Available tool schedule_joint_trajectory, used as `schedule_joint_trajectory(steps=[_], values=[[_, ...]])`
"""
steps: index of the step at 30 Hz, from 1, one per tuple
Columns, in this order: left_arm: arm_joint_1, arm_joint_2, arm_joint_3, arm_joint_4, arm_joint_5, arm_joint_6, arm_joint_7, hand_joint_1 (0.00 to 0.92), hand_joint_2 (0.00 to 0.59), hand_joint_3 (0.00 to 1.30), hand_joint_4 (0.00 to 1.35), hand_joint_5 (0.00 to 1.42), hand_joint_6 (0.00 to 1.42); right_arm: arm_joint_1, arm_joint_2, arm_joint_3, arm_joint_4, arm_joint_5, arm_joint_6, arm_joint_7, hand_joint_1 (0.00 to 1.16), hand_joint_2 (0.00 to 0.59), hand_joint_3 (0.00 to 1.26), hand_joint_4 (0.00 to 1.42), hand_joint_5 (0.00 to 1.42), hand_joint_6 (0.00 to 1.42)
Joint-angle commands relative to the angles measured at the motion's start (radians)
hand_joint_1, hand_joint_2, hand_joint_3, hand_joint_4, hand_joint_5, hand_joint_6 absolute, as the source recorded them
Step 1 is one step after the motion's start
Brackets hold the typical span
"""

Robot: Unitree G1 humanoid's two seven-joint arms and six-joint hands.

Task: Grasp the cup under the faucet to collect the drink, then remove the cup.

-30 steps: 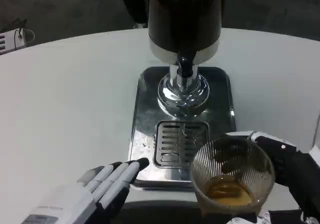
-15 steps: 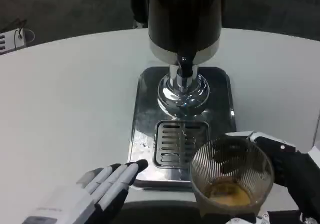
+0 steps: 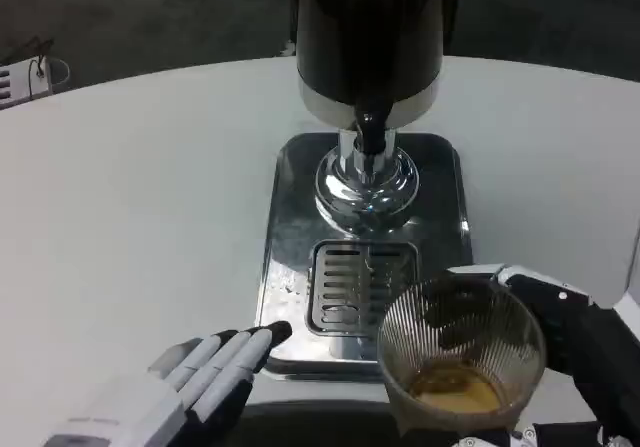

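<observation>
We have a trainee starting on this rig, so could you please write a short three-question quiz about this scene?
1. True or false: the cup is under the faucet.
2. Which hand holds the cup: A left, B right?
3. Fill in: the left hand's fingers are held in the air near the drip ____.

Key:
1. False; it is in front of the tray, off the grate.
2. B, the right hand.
3. tray.

table: white (image 3: 140, 197), round-edged, spanning the scene from left to right
floor: dark (image 3: 150, 17), beyond the table's far edge
white device: at the far left edge (image 3: 12, 82), a thin looped cable (image 3: 50, 67) beside it on the right; too small to tell what it is
</observation>
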Motion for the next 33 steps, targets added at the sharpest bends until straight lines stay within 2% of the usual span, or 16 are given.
schedule_joint_trajectory(steps=[1,16,24,33], values=[[0.010,0.004,0.009,0.005,-0.016,-0.001,-0.006,0.000,0.059,0.00,0.00,0.00,0.00,-0.001,0.011,0.006,-0.031,-0.002,-0.009,-0.015,0.99,0.222,1.15,1.38,1.42,1.35],[-0.005,0.009,0.013,0.010,-0.026,0.006,-0.011,0.000,0.062,0.00,0.00,0.00,0.00,-0.009,0.018,0.010,-0.023,-0.011,-0.012,-0.016,0.98,0.227,1.15,1.38,1.42,1.34],[-0.038,0.030,0.024,0.012,-0.043,0.015,-0.030,0.000,0.062,0.00,0.00,0.00,0.00,-0.053,0.020,0.001,0.018,-0.008,-0.011,-0.019,0.98,0.227,1.15,1.38,1.42,1.35],[-0.021,0.016,0.021,0.001,-0.040,0.019,-0.031,0.000,0.062,0.00,0.00,0.00,0.00,-0.036,0.020,0.012,0.026,-0.002,-0.029,-0.014,0.98,0.227,1.15,1.38,1.42,1.35]])
